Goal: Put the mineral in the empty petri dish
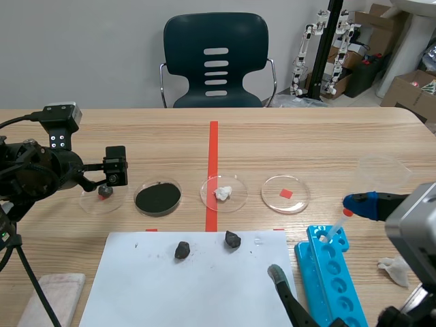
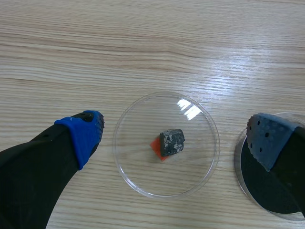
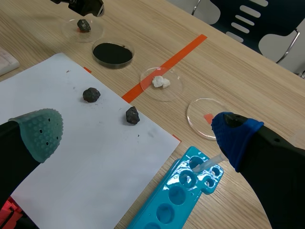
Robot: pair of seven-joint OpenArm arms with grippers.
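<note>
I see my left tool (image 2: 177,135) released, its fingers spread above the clear round petri dish (image 2: 136,167) on the wooden bench (image 2: 143,47). The small dark grey mineral chunk (image 2: 171,142) lies inside that dish, untouched. My right tool (image 3: 138,131) hangs released over the blue tube rack.

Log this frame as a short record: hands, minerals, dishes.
Left hand: open, fingers either side of leftmost dish
Right hand: open, holding nothing
In leftmost dish: one grey mineral
Empty dish: rightmost of four
Paper: two dark minerals lying loose
Middle dishes: black powder; white lumps
</note>
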